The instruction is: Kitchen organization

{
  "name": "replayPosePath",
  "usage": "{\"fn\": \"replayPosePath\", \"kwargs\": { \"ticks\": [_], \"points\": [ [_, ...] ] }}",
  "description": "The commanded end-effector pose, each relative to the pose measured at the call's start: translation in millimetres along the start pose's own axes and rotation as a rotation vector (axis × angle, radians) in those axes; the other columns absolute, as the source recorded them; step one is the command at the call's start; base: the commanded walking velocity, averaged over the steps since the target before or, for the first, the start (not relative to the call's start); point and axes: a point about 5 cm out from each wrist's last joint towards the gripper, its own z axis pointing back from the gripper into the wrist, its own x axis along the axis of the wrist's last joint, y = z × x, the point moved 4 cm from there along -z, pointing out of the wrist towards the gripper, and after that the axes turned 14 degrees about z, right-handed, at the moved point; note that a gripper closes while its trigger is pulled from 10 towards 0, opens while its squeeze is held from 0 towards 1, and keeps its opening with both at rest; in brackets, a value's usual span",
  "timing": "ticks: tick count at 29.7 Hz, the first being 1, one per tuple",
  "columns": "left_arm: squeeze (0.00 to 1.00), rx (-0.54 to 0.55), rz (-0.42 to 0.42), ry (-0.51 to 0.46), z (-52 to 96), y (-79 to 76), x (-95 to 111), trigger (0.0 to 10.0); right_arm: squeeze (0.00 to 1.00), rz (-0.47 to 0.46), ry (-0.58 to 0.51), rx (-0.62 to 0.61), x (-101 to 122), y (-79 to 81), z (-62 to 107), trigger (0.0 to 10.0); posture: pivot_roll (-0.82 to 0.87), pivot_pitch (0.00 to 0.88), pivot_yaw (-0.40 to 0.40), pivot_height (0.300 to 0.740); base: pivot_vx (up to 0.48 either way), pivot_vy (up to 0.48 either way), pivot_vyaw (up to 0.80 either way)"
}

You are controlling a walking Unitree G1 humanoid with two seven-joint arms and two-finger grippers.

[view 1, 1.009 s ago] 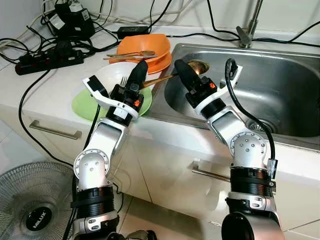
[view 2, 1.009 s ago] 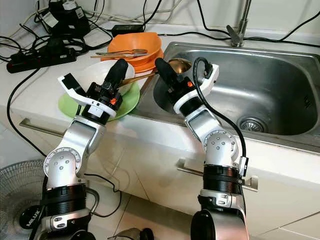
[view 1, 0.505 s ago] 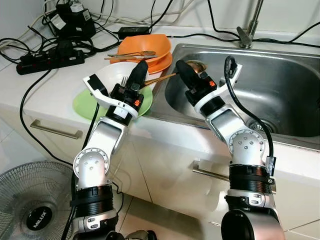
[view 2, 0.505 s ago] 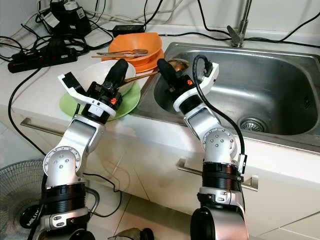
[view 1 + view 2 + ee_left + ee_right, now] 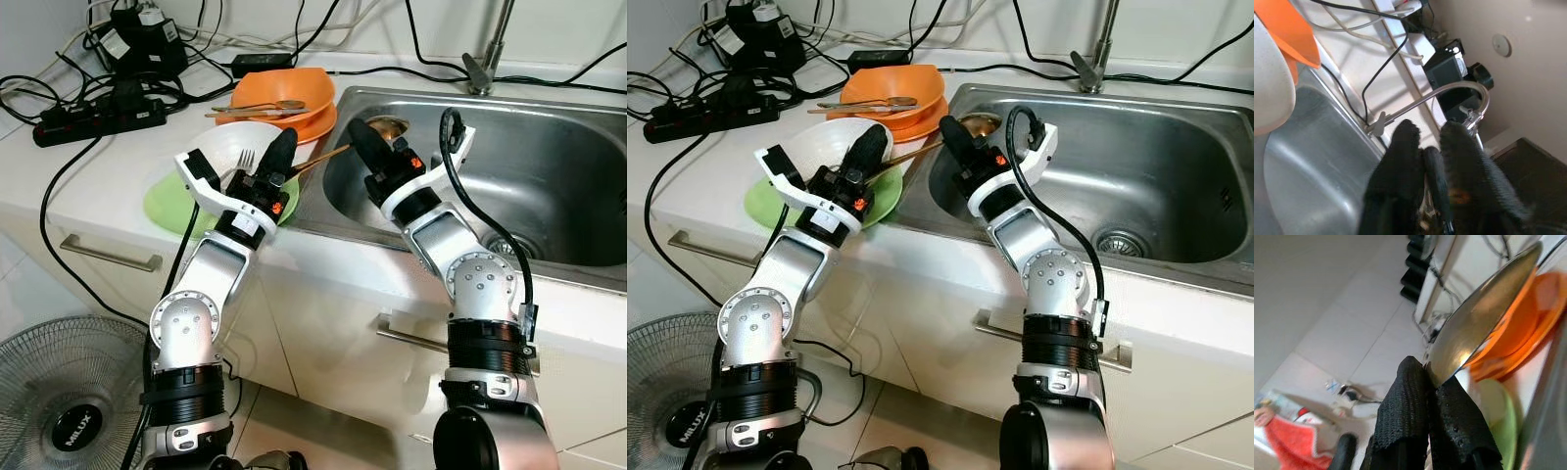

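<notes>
right gripper (image 5: 358, 134): fingers clamped on ladle (image 5: 388, 126) at sink (image 5: 549, 147) edge | left gripper (image 5: 279, 153): fingers closed on ladle handle, over white bowl (image 5: 230, 147) on desk (image 5: 108, 162)

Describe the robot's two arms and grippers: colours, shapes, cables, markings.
Both arms are silver, rounded segments with black ribbed joint rings. Each ends in a white bracket with small red lights and a gripper of two long black textured fingers: left gripper, right gripper. A black cable loops along the right arm.
</notes>
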Motion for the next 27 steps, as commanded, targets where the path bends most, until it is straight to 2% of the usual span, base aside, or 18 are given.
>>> {"fn": "replayPosePath", "kwargs": {
  "ticks": [1, 6, 11, 14, 16, 20, 24, 26, 27],
  "points": [
    [1.0, 0.014, -0.025, 0.001, 0.3, 1.7, 0, 10.0, 0.0, 0.006, -0.018, -0.049, 2, -4.8, -2.8, 0.0, -0.02, 0.056, 0.13, 0.74, 0.0, 0.0, 0.0],
    [1.0, 0.026, -0.06, 0.013, 0.4, 2.8, -2, 10.0, 0.0, 0.008, -0.033, -0.089, 4, -10.6, -2.8, 0.0, -0.03, 0.054, 0.131, 0.74, 0.0, 0.0, 0.0],
    [1.0, 0.035, -0.137, 0.046, -0.8, 3.6, -9, 10.0, 0.0, 0.032, -0.108, -0.212, 18, -30.1, -2.5, 0.0, -0.03, 0.05, 0.131, 0.74, 0.0, 0.0, 0.0],
    [1.0, 0.036, -0.155, 0.052, -1.7, 3.2, -10, 10.0, 0.0, 0.052, -0.119, -0.239, 21, -34.3, -2.5, 0.0, -0.02, 0.049, 0.129, 0.74, 0.0, 0.0, 0.0],
    [1.0, 0.037, -0.201, 0.08, -0.7, 3.4, -15, 10.0, 0.0, 0.108, -0.15, -0.302, 31, -42.5, -1.5, 0.0, -0.02, 0.049, 0.126, 0.74, 0.0, 0.0, 0.0],
    [1.0, 0.071, -0.194, 0.07, 5.9, 12.4, -15, 10.0, 0.0, 0.18, -0.204, -0.326, 53, -45.3, -1.5, 0.0, -0.02, 0.051, 0.125, 0.74, 0.0, 0.0, 0.0],
    [1.0, 0.072, -0.224, 0.081, 7.1, 13.3, -17, 10.0, 0.0, 0.255, -0.211, -0.369, 59, -53.6, 0.4, 0.0, -0.02, 0.05, 0.123, 0.74, 0.0, 0.0, 0.0],
    [1.0, 0.072, -0.277, 0.094, 6.0, 12.6, -17, 10.0, 0.0, 0.345, -0.204, -0.436, 64, -64.8, 3.7, 0.0, -0.02, 0.05, 0.12, 0.74, 0.0, 0.0, 0.0],
    [1.0, 0.072, -0.277, 0.094, 6.0, 12.6, -17, 10.0, 0.0, 0.345, -0.204, -0.436, 64, -64.8, 3.7, 0.0, -0.02, 0.05, 0.12, 0.74, 0.0, 0.0, 0.0]
  ]
}}
